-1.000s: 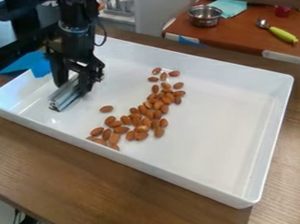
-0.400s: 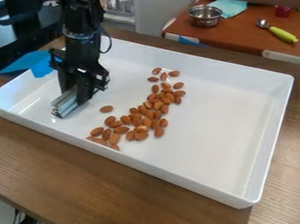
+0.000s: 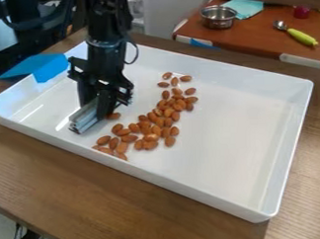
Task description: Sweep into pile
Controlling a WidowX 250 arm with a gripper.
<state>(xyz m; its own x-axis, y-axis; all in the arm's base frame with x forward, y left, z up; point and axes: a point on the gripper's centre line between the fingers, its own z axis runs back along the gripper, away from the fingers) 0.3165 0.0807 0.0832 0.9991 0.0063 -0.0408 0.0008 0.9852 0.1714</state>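
The gripper (image 3: 96, 107) hangs over the left part of the white tray (image 3: 220, 154), shut on a silver metal bar (image 3: 84, 117) held low at the tray's floor. Brown almonds (image 3: 150, 129) lie in a slanting band from the tray's near wall up toward its far middle, just right of the gripper. One almond (image 3: 114, 116) at the band's left side is partly hidden behind the gripper.
The tray's raised walls surround the almonds and the bar. Blue material (image 3: 48, 67) drapes over the far left wall. On a separate table at the back are a metal pot (image 3: 218, 17), a teal cloth (image 3: 243, 8) and a green-handled spoon (image 3: 301, 36).
The gripper and the bar have moved right and toward the near wall, closer to the almonds. The almonds show no clear shift.
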